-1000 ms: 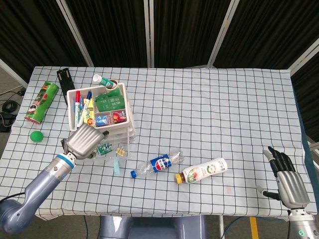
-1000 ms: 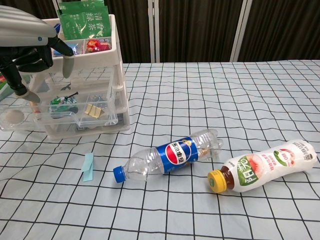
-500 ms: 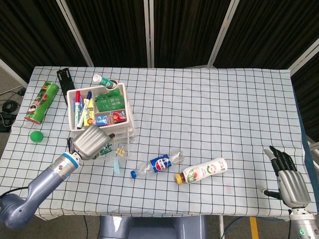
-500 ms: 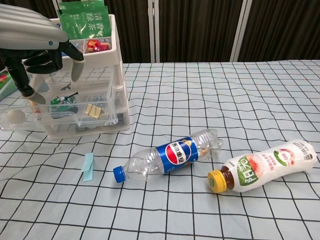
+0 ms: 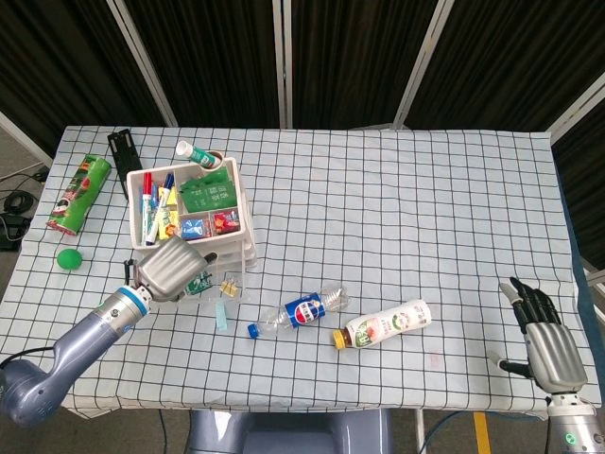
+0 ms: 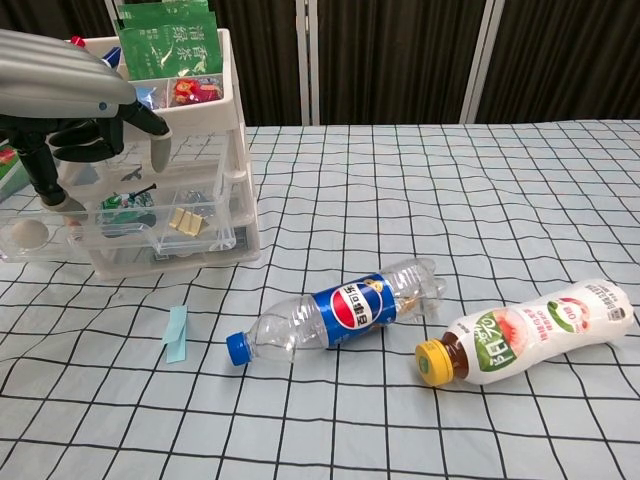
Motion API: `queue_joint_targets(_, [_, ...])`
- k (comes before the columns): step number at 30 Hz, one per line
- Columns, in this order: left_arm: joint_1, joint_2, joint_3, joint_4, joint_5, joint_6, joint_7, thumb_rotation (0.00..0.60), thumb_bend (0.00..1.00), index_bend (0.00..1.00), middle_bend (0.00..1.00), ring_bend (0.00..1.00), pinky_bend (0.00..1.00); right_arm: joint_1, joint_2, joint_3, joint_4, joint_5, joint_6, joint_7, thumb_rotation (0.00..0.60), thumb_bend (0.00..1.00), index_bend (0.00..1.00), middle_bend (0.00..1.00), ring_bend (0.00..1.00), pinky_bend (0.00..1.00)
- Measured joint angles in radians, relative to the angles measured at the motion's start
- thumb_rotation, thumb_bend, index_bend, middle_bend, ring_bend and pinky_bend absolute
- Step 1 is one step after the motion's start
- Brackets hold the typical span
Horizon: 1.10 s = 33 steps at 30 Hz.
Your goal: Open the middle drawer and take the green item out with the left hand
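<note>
We see the left hand (image 6: 70,110) hanging over the pulled-out middle drawer (image 6: 120,225) of the clear plastic drawer unit (image 5: 194,241), its fingers (image 6: 155,140) curled downward and somewhat apart; nothing shows between them. One dark fingertip reaches low toward the drawer's left part, but we cannot tell whether it touches anything inside, since the palm covers that spot from the head camera. The green item (image 6: 125,203) lies inside the open drawer, near its middle, beside some small yellow pieces (image 6: 185,220). It is small, and seen through the clear wall we cannot make out what it is. A pale round thing (image 6: 25,232) sits at the drawer's left end, blurred by the plastic.

The top tray of the unit holds pens and green packets (image 5: 203,192); in the chest view the hand hides the tray's left part.

The right hand (image 5: 548,345) shows only in the head view, at the lower right near the table edge — fingers straight and spread, holding nothing. Its wrist runs out of frame.

On the checked tablecloth (image 5: 397,218) lie a cola bottle (image 6: 335,310) and a yellow-capped drink bottle (image 6: 530,332) on their sides, near each other but apart, plus a pale blue strip (image 6: 176,333) in front of the unit. At the far left are a green can (image 5: 79,193) and a green ball (image 5: 67,258), well apart from the drawers.
</note>
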<state>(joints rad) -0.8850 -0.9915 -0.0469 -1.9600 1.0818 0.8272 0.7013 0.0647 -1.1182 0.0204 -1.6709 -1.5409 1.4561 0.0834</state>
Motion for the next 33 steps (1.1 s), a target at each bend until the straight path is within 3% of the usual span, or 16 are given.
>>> queue_joint_targets(11, [-0.021, -0.023, 0.022, 0.005, -0.066, -0.007, 0.014, 0.6, 0.0, 0.33, 0.82, 0.74, 0.72, -0.001, 0.002, 0.001, -0.001, 0.001, 0.002, 0.005, 0.6, 0.04, 0.0, 0.0, 0.0, 0.0])
queue_joint_targets(26, [-0.053, -0.029, 0.051, -0.02, -0.13, 0.016, 0.058, 0.6, 0.01, 0.46, 0.82, 0.74, 0.72, -0.001, 0.004, 0.0, -0.002, -0.002, 0.004, 0.01, 0.6, 0.04, 0.0, 0.0, 0.0, 0.0])
queue_joint_targets(33, [-0.06, -0.023, 0.057, -0.03, -0.137, 0.024, 0.059, 0.6, 0.19, 0.48, 0.82, 0.74, 0.72, -0.002, 0.003, 0.0, -0.001, -0.003, 0.005, 0.011, 0.6, 0.04, 0.0, 0.0, 0.0, 0.0])
